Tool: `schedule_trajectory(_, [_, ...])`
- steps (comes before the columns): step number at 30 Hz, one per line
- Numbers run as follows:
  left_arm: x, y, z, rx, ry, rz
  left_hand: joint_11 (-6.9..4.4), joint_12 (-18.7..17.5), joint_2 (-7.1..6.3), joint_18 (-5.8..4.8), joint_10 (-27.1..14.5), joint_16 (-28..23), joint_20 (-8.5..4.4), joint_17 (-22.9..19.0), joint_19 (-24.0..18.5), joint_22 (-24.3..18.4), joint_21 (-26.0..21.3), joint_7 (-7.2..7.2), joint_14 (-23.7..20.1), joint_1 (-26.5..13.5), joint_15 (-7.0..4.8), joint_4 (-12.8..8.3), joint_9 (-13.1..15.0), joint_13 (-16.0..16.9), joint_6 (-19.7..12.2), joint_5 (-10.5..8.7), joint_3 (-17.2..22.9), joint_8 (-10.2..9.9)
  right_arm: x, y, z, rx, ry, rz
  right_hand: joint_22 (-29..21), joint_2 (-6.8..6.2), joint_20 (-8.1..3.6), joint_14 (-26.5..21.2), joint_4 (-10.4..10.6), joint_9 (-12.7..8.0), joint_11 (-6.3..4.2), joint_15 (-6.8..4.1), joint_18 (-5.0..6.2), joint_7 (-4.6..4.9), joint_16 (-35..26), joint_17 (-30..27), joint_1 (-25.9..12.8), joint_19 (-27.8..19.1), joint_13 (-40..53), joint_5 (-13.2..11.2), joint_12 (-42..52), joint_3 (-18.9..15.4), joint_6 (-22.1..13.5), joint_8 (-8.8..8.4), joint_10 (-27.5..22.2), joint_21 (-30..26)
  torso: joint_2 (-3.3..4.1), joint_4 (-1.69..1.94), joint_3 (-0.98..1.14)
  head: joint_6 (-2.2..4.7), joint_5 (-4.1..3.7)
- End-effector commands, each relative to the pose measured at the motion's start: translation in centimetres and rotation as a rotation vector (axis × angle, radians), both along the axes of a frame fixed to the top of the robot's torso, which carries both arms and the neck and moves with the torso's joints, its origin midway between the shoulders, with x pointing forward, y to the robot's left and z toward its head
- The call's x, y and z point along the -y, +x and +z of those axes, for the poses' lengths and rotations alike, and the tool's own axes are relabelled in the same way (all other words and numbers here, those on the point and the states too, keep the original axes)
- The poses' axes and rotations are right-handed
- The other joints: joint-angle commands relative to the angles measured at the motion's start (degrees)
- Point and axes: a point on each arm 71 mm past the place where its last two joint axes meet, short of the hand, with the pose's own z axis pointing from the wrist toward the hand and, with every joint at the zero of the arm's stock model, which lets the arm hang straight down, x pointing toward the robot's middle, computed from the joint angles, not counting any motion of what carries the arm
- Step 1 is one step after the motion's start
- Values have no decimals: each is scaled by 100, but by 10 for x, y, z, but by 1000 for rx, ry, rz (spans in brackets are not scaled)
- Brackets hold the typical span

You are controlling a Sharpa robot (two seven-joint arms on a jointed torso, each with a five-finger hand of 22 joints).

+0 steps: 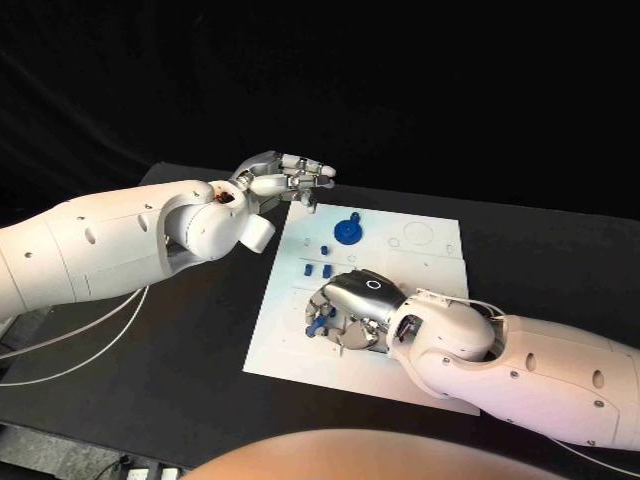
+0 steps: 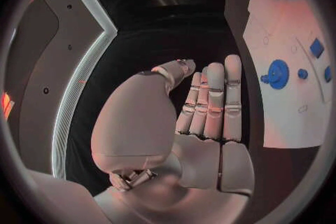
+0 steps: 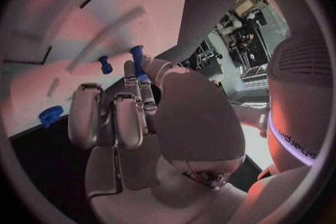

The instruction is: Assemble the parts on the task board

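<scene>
The white task board [image 1: 424, 262] lies in the middle of the black table. A blue gear [image 1: 348, 232] sits near its far edge, with small blue parts [image 1: 317, 267] just in front of it. My right hand [image 1: 352, 306] is low over the board's near left part and pinches a small blue peg [image 3: 137, 57] between thumb and finger. Another blue peg [image 3: 105, 64] stands on the board [image 3: 63, 28] close by. My left hand [image 1: 284, 180] hovers beyond the board's far left corner, fingers straight and side by side, holding nothing. The left wrist view shows the gear [image 2: 278, 74] on the board [image 2: 280, 117].
The round blue gear [image 3: 50, 116] lies near the board's far edge, away from my right hand. White cables [image 1: 75, 345] run over the table at the left, under my left arm. Black table surface [image 1: 176, 340] surrounds the board.
</scene>
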Motion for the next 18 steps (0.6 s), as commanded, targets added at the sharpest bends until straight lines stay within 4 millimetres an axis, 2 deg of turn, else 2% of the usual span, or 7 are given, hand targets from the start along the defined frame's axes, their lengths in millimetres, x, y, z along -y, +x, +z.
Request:
schedule_trajectory(1, [2, -1, 2, 2, -13, -11, -18, 37, 39, 40, -40, -9, 4, -5, -15, -5, -21, 3, -19, 8, 0, 7, -8, 5, -14, 24, 15, 35, -1, -1, -2, 18, -44, 4, 863, 54, -14, 197, -18, 13, -222, -27, -39, 22, 24, 2, -48, 39, 9, 15, -32, 32, 5, 27, 247, -21, -2, -2, -1, 7, 0])
schedule_trajectory(5, [2, -1, 1, -1, -13, -14, -18, 37, 39, 40, -40, -9, 4, -5, -15, -5, -21, 3, -19, 8, 0, 7, -8, 5, -14, 24, 15, 35, -3, -2, -1, 36, -41, 1, 855, 46, -13, 192, -26, 14, -220, -25, -34, 24, 15, -20, -67, 31, 9, 15, -40, 39, -5, 23, 241, -45, 1, 3, -1, 11, -7])
schedule_trajectory(9, [2, -1, 1, -2, -12, -15, -18, 37, 39, 40, -40, -9, 4, -5, -15, -5, -21, 3, -19, 8, 0, 7, -8, 5, -14, 24, 15, 35, -5, -3, 0, 44, -40, 2, 840, -42, 11, 183, -53, -1, -173, 12, -25, 74, 5, -40, -232, 4, 2, 10, -126, 80, -130, -50, 139, -114, 0, 7, -3, 11, -10])
schedule_trajectory(12, [1, -1, 1, -3, -12, -15, -18, 37, 39, 40, -40, -9, 4, -5, -15, -5, -21, 3, -19, 8, 0, 7, -8, 5, -14, 24, 15, 35, -6, -4, 0, 47, -43, 5, 840, -56, 15, 182, -54, -4, -166, 17, -25, 81, 4, -42, -255, 3, 1, 10, -136, 82, -144, -60, 126, -117, 0, 6, -4, 10, -10])
schedule_trajectory(18, [1, -1, 1, -4, -11, -16, -18, 37, 39, 40, -40, -9, 4, -5, -15, -5, -21, 3, -19, 8, 0, 7, -8, 5, -14, 24, 15, 35, -8, -5, -1, 48, -50, 10, 836, -196, 53, 187, -70, -42, -112, 63, -20, 143, 24, -12, -435, -9, 5, 34, -198, 80, -286, -163, 34, -153, -3, -3, -5, -1, -10])
